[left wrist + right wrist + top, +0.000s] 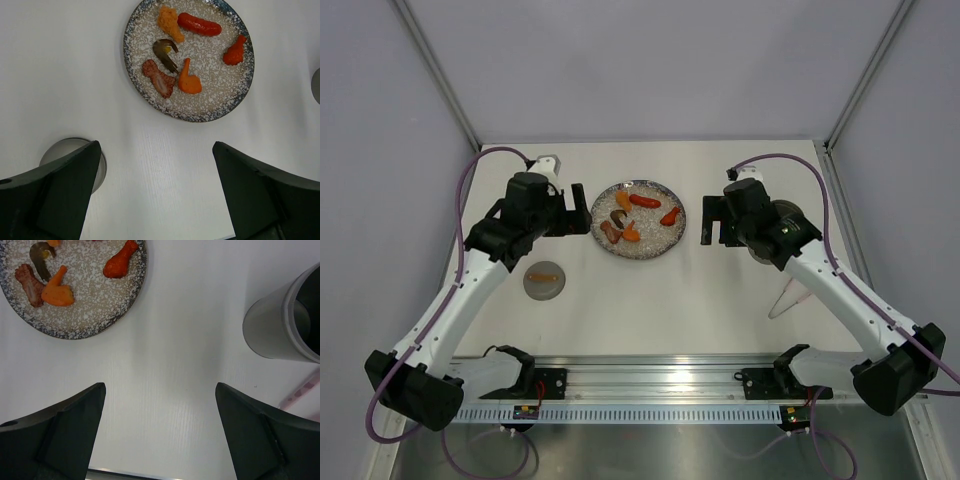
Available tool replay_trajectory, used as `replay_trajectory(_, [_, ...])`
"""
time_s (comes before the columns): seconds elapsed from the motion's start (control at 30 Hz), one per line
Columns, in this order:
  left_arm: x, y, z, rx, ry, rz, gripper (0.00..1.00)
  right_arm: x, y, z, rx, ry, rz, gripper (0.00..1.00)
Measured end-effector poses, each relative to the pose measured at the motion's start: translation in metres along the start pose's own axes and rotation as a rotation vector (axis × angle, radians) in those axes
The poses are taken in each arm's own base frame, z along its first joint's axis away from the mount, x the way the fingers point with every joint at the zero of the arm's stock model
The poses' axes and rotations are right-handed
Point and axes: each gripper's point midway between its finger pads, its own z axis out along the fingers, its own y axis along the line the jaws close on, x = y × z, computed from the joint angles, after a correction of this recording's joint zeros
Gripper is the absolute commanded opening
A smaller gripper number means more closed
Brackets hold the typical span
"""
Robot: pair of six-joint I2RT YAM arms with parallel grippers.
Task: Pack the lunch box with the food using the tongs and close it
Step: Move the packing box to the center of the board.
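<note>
Two pairs of black fingers [60,195] stand spread wide, holding nothing: the left gripper [578,210] hovers just left of the round speckled plate [215,100], the right gripper [708,222] just right of it. On the plate lie six toy food pieces [199,24] in red, orange and brown. The tall grey-olive cylindrical lunch box [272,330] stands open-mouthed right of the plate, beyond the right gripper. The pale pink tapering tongs [788,300] lie to the plate's near right, and a flat grey disc with an orange mark [544,280] lies to its near left.
</note>
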Motion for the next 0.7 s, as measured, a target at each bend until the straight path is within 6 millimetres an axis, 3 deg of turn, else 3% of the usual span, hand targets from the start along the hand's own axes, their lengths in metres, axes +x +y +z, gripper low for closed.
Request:
replay_trajectory(0.3, [0.002,0.007,0.001,-0.036,0.007,0.000,0.99,-0.010,-0.023,0.002,0.145,-0.045,0.023,0.99])
replay_trajectory(0.47, [0.001,0.010,0.000,-0.056,-0.001,0.000,0.99,-0.023,-0.047,-0.004,0.259,-0.087,0.046,0.99])
replay_trajectory(0.57, [0.001,0.012,-0.002,-0.061,-0.009,-0.005,0.99,-0.048,-0.081,-0.014,0.343,-0.109,0.143,1.00])
replay_trajectory(0.7, [0.001,0.011,-0.004,-0.059,-0.012,-0.007,0.99,-0.072,-0.151,-0.032,0.490,-0.174,0.312,1.00])
